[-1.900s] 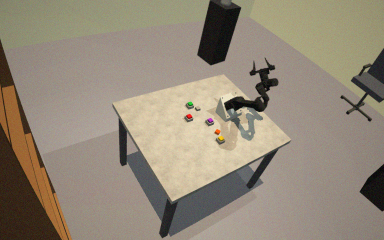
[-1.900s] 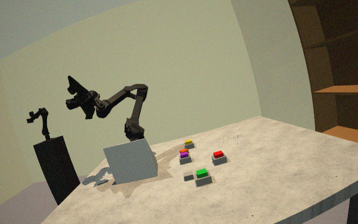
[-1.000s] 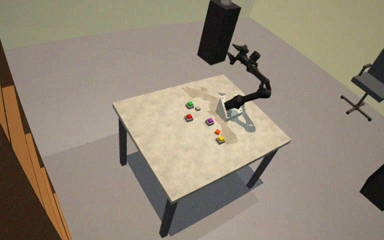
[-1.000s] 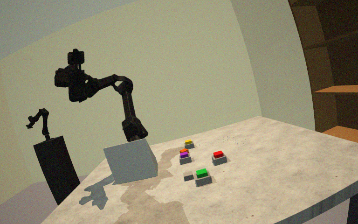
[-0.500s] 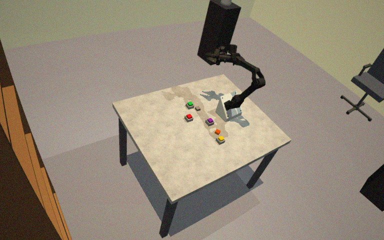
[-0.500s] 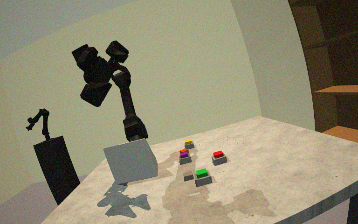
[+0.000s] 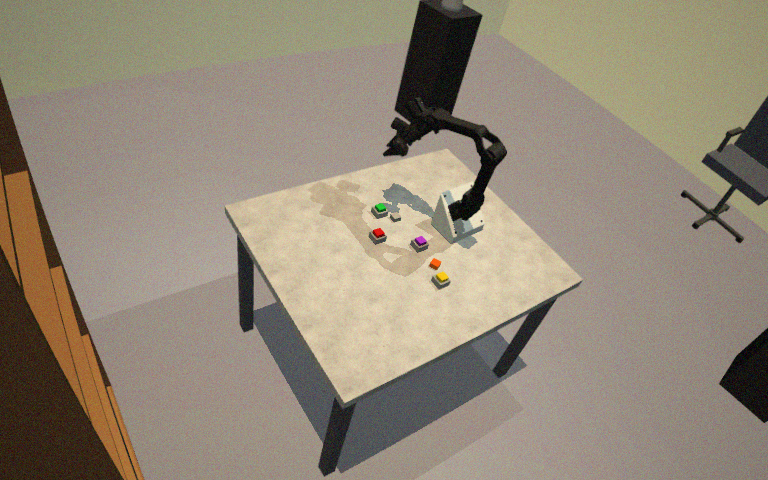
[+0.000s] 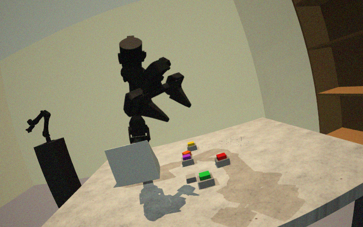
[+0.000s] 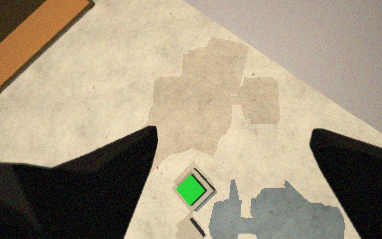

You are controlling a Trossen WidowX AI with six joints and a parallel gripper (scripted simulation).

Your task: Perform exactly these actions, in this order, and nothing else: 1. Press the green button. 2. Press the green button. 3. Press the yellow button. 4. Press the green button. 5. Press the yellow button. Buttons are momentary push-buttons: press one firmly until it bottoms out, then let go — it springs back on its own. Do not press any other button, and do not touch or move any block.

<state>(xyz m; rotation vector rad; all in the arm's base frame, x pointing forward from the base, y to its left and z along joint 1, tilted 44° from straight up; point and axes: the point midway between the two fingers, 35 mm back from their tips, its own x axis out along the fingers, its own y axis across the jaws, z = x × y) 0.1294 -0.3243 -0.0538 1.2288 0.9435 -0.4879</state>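
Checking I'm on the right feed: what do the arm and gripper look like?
The arm is matt black all over, with chunky jointed links, rising from a pale grey wedge-shaped base. The gripper has two black fingers tapering to points. No cables or markings are visible.
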